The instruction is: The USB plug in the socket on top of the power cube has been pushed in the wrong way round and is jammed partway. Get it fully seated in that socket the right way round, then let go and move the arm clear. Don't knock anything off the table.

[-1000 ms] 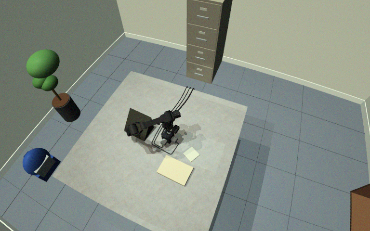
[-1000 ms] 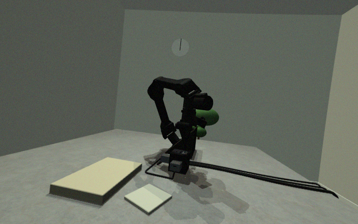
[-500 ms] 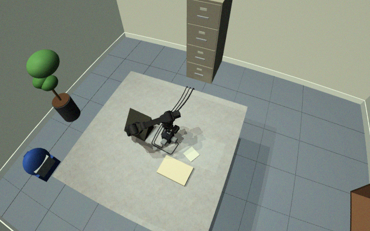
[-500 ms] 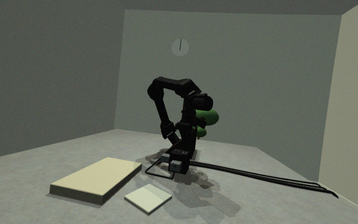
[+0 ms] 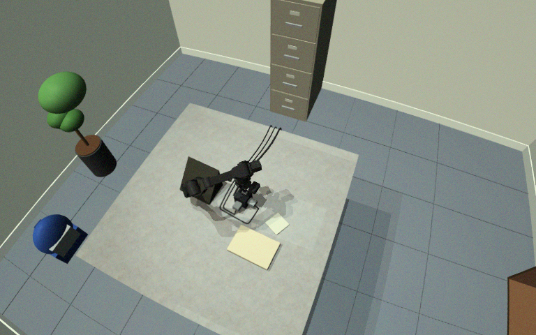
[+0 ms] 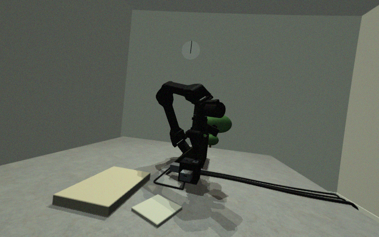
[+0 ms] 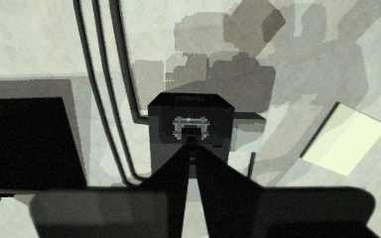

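The black power cube [image 5: 241, 199] [image 6: 196, 177] [image 7: 164, 149] stands on the table with grey plug blocks on its sides. A pale metallic outline, the socket [image 7: 190, 120], shows on its top in the wrist view. My gripper [image 7: 191, 151] points down over the cube, with its fingertips close together at the socket. It is shut on the USB plug [image 7: 191, 132], a small dark piece between and just beyond the tips. The fingers hide most of the plug, so its depth and which way round it is cannot be told. In the top and exterior views the arm covers this spot.
Black cables [image 5: 262, 148] [image 6: 251, 180] [image 7: 101, 99] run past the cube and loop around it. A cream slab [image 5: 253, 248] [image 6: 103, 185] and a pale square pad [image 5: 277, 223] [image 6: 157, 209] [image 7: 342, 141] lie nearby. A dark panel [image 5: 197, 174] [image 7: 35, 144] stands by the arm's base.
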You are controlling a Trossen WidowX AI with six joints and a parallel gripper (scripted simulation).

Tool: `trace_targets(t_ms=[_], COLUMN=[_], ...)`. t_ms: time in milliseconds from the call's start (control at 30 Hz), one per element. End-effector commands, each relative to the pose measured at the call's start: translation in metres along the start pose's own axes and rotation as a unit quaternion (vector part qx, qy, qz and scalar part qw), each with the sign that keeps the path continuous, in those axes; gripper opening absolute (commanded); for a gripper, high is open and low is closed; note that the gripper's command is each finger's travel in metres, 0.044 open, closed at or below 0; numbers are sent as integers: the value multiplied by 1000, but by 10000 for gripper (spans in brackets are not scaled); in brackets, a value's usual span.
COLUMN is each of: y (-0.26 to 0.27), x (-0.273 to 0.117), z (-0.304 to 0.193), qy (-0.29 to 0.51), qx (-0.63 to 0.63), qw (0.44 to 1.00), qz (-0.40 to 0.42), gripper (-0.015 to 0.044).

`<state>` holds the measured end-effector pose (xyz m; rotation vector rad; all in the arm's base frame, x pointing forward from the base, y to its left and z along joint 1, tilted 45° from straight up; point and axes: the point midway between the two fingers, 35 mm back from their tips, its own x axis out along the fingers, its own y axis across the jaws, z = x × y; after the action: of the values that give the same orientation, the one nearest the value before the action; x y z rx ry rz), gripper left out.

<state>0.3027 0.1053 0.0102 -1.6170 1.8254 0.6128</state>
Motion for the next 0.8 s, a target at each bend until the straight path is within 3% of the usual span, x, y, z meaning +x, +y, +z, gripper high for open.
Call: trace_targets(t_ms=[0,767], y=[0,0], x=[1,4], z=[-1,-1], qy=[2,2], qx=[-3,-3], qw=[1000,1000], qz=[-2,-2], gripper=[0,0])
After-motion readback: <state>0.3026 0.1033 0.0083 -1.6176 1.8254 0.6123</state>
